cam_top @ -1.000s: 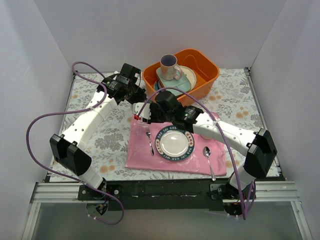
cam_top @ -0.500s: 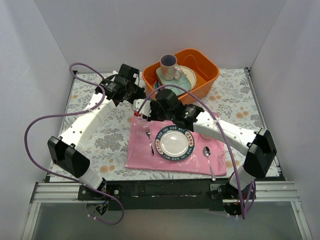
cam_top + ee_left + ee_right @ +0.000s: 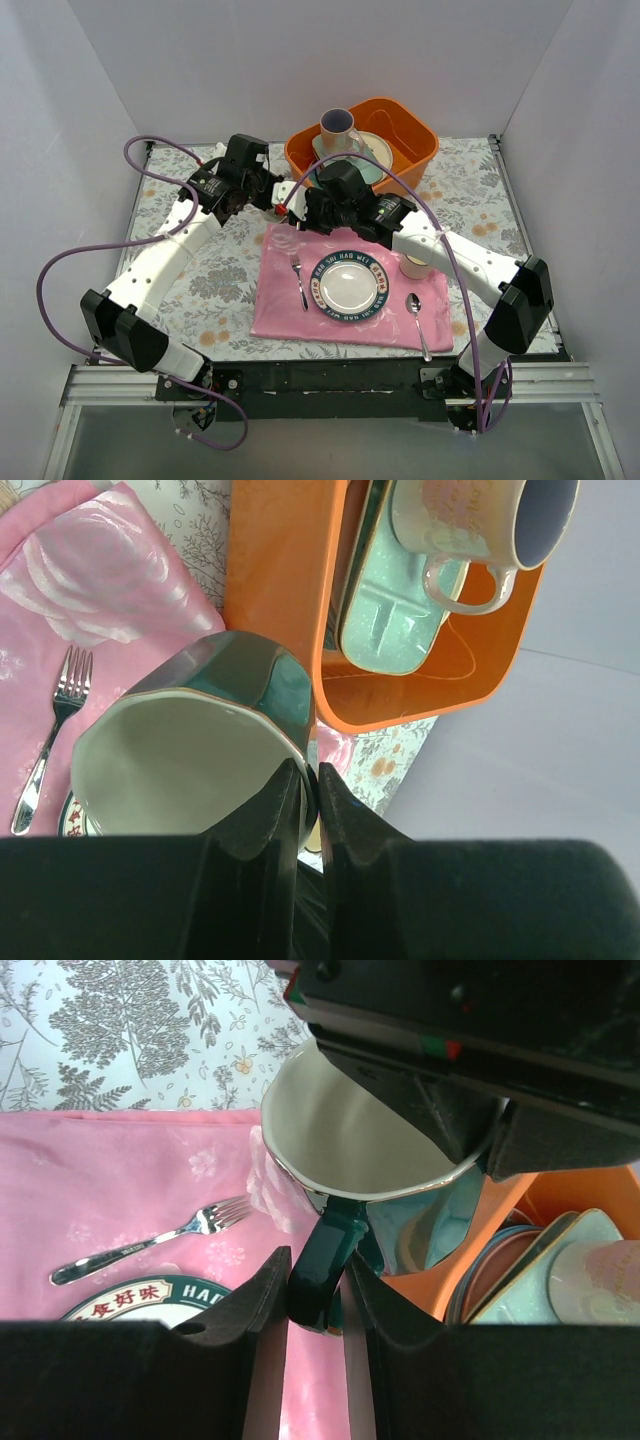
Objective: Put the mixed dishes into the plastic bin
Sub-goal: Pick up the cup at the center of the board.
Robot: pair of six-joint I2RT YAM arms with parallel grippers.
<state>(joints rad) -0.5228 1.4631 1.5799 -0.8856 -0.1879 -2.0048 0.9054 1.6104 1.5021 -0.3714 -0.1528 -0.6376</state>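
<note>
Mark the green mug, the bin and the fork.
green mug (image 3: 190,750): left wrist view, on its pale inner wall.
bin (image 3: 275,560): left wrist view, on its orange outer wall.
fork (image 3: 150,1242): right wrist view, on the middle of its handle.

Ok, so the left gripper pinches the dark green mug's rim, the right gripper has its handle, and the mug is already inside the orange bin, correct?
No. The dark green mug is outside the orange bin, beside its wall, over the pink cloth's edge; the left wrist view shows it. The left gripper on the rim and right gripper on the handle are correct.
</note>
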